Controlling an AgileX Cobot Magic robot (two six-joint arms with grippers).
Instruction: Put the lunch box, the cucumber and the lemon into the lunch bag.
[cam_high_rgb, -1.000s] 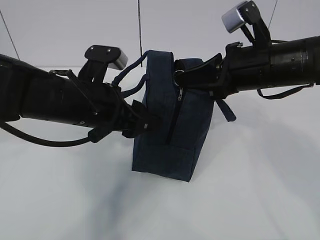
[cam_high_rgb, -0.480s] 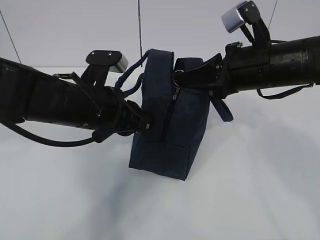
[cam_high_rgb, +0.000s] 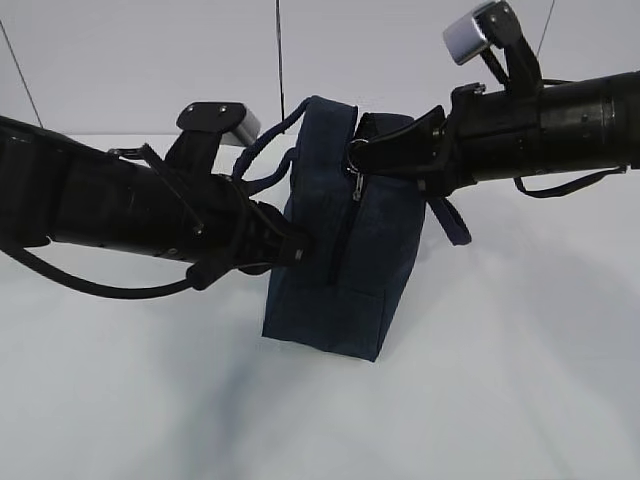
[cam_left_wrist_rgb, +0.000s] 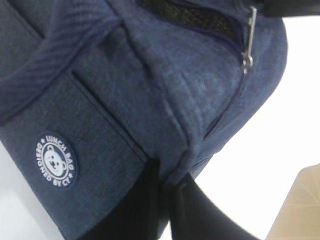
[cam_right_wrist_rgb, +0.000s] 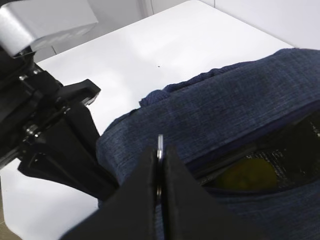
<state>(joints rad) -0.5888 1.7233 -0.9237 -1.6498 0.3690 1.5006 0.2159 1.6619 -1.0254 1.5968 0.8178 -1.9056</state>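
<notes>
The dark navy lunch bag (cam_high_rgb: 340, 255) stands tilted in the middle of the white table, its zipper partly undone. My left gripper (cam_high_rgb: 303, 245) comes in from the left and is shut on a fold of the bag's side fabric (cam_left_wrist_rgb: 172, 150), to the right of the round white logo (cam_left_wrist_rgb: 56, 162). My right gripper (cam_high_rgb: 356, 155) is shut on the metal zipper pull (cam_right_wrist_rgb: 160, 141) at the bag's top. Through the zipper gap the yellow lemon (cam_right_wrist_rgb: 250, 175) shows inside. The lunch box and the cucumber are hidden.
White table (cam_high_rgb: 520, 380) lies all around the bag. The bag's loop handle sticks out to the left behind my left gripper, and a strap (cam_high_rgb: 452, 222) dangles under my right arm (cam_high_rgb: 560, 125).
My left gripper has shut on the bag's side fabric. The bag swayed a little to the left and back. My right gripper has kept its hold on the zipper pull.
</notes>
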